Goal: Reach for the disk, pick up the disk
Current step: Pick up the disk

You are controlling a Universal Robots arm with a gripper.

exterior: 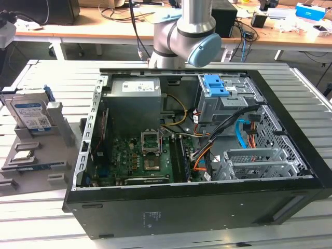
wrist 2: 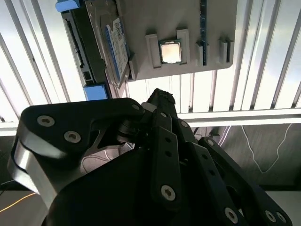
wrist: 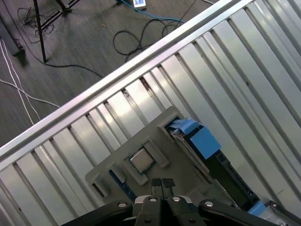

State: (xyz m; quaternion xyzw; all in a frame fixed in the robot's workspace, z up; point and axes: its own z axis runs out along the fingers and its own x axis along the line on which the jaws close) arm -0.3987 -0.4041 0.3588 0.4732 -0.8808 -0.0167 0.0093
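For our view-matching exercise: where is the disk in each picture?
Exterior view: disk upright in gray holder, at the exterior view's left.
Second wrist view: disk in the holder's end slot.
First wrist view: disk in that slot, blue rail showing.
Shared landmark: the holder's square chip.

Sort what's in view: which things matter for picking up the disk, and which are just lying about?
Job:
the disk, standing in the grey holder
the gripper, shut, holding nothing

Lying about:
square chip
open computer case
blue caddy inside it
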